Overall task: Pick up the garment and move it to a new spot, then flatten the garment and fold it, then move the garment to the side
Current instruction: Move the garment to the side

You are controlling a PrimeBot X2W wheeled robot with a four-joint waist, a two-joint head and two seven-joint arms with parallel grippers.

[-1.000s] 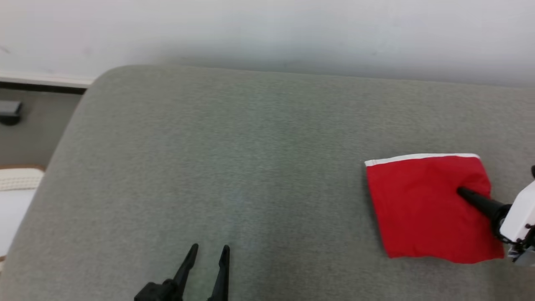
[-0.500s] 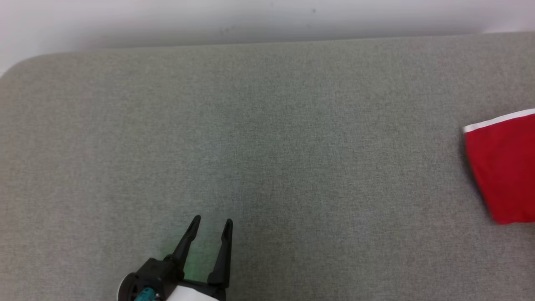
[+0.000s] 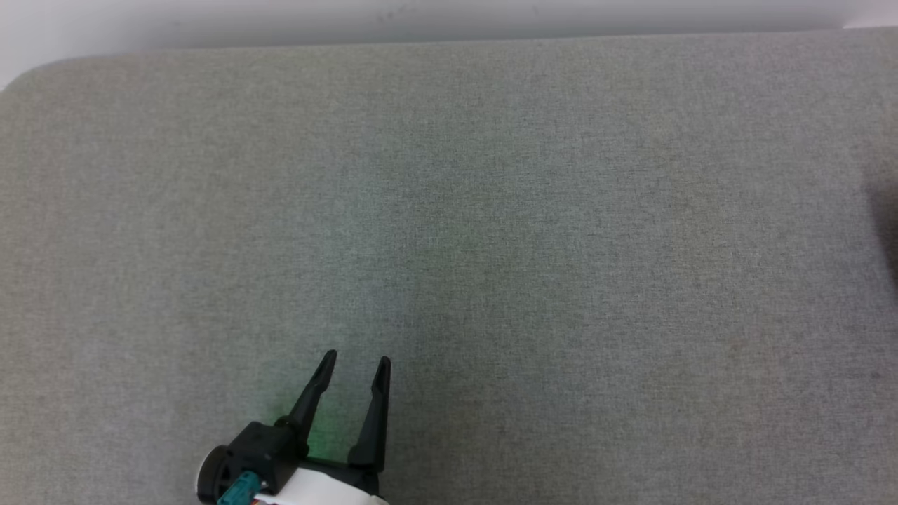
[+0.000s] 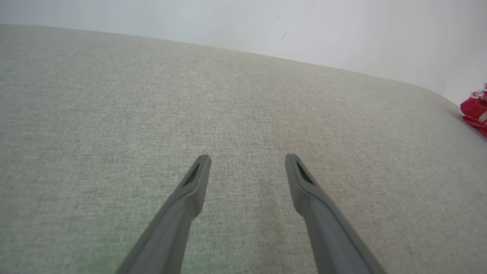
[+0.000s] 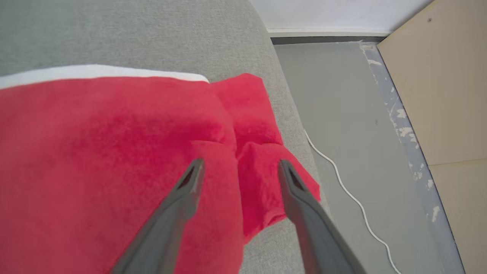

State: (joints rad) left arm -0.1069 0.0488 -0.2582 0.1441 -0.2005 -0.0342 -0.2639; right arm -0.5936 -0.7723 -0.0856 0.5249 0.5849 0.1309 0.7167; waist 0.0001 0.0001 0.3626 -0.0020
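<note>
The garment (image 5: 95, 144) is red cloth with a white band along its far edge, lying folded on the grey cushioned surface (image 5: 133, 34) near that surface's rounded right corner. My right gripper (image 5: 239, 165) hovers over the garment's bunched right edge, open, with a raised fold of cloth below the gap between its fingers. My left gripper (image 3: 356, 365) stands open over bare cushion at the lower left of the head view, nothing between its fingers. In the left wrist view the left gripper (image 4: 247, 160) points across the surface, and a scrap of the garment (image 4: 475, 112) shows at the far right edge.
The grey cushioned surface (image 3: 491, 210) runs back to a white wall (image 3: 421, 14). Past its right corner the surface drops to a grey floor (image 5: 342, 95) with a thin white cable (image 5: 342, 179) and a tan board (image 5: 449, 87).
The garment and right arm have moved off to the right, out of the head camera's picture. The right gripper, shut on the garment a second ago, now stands open. The left gripper stays open.
</note>
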